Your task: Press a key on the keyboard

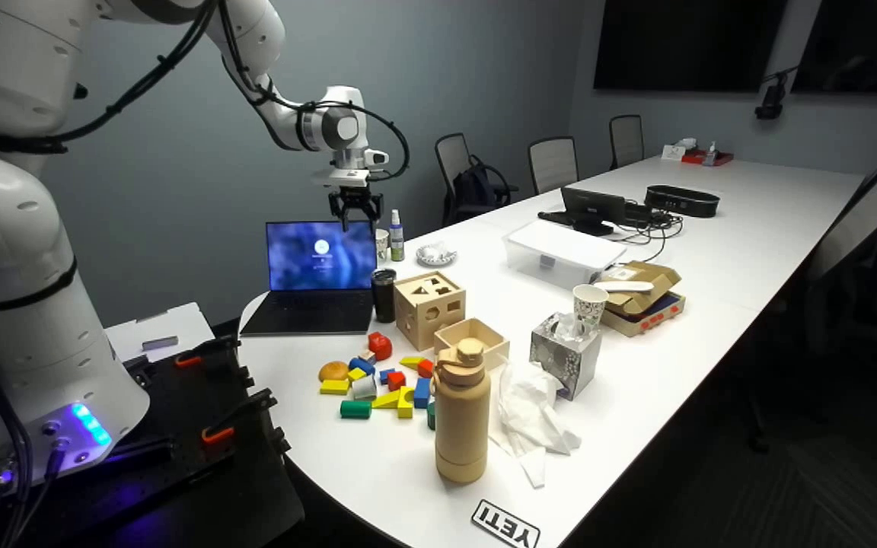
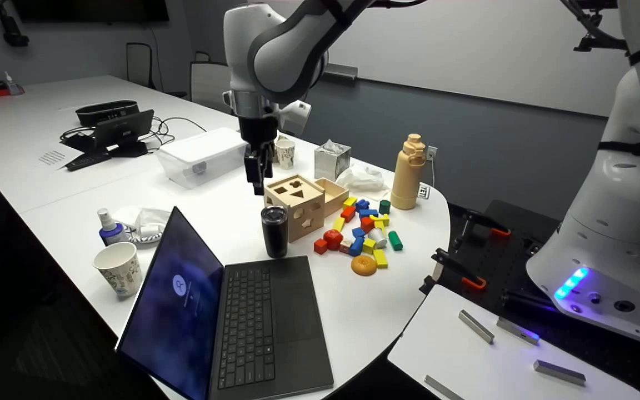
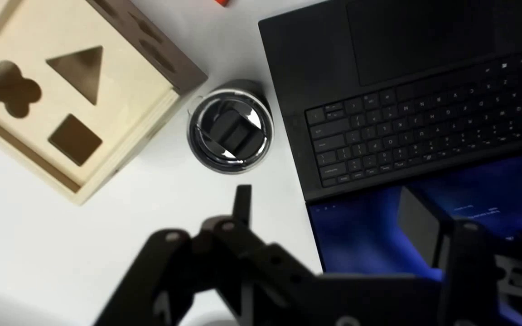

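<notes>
On the desk (image 2: 364,300), the keyboard (image 2: 246,328) lies in front of the lit screen (image 2: 181,305), near a dark cup (image 2: 275,236). Going straight down from here, the end effector (image 3: 331,209) might bump the screen or tip the cup, because it does not look lined up with the keys. Its fingers (image 3: 243,201) are spread wide with nothing between them, so both might poke keys at once. The arm (image 2: 292,66) reaches far out, and its fingers point down, up in the air above the desk.
</notes>
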{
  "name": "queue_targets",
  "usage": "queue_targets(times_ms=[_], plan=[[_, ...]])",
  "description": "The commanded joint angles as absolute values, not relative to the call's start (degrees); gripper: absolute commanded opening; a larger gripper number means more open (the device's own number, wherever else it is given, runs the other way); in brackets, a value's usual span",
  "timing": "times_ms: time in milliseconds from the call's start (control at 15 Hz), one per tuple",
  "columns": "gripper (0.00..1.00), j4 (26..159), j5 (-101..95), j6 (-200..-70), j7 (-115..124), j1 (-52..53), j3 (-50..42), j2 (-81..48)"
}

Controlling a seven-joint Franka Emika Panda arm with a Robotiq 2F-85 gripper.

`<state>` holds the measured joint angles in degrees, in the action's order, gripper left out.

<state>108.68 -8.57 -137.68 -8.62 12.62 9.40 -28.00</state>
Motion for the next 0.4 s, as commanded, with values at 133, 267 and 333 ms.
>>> queue_targets(times_ms=[133,267,333], plan=[[1.0,121.98,-6.07,-142.37,-5.92,9.59,8.96,-16.03],[1.0,124.16,-5.78,-142.89,-5.75,8.89,8.89,-14.08],[1.0,125.0,-5.43,-142.88,-5.58,8.65,8.9,-13.28]])
